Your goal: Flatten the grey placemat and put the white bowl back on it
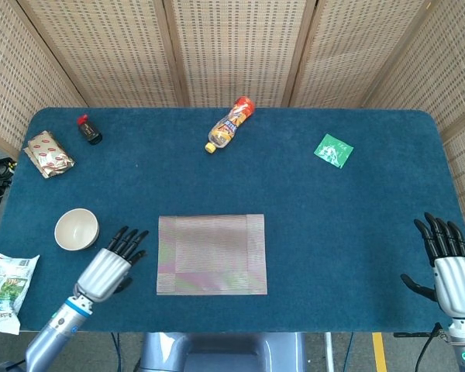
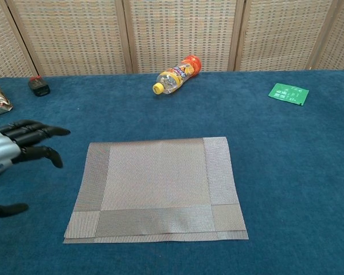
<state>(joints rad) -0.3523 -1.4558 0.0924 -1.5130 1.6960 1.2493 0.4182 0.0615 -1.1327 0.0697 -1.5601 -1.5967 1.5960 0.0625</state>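
The grey placemat point(image 1: 211, 254) point(image 2: 156, 187) lies in the near middle of the table; its front edge shows a doubled layer. The white bowl point(image 1: 77, 229) stands upright on the cloth to the mat's left, hidden behind my left hand in the chest view. My left hand point(image 1: 111, 264) point(image 2: 14, 152) hovers between the bowl and the mat's left edge, fingers spread, holding nothing. My right hand point(image 1: 449, 267) is at the table's near right corner, fingers apart and empty.
A yellow-capped bottle point(image 1: 230, 124) lies at the back centre. A green packet point(image 1: 334, 150) sits back right. At back left are a small black and red object point(image 1: 89, 129) and a foil snack pack point(image 1: 48, 153). A wrapper point(image 1: 8, 282) hangs at the near left edge.
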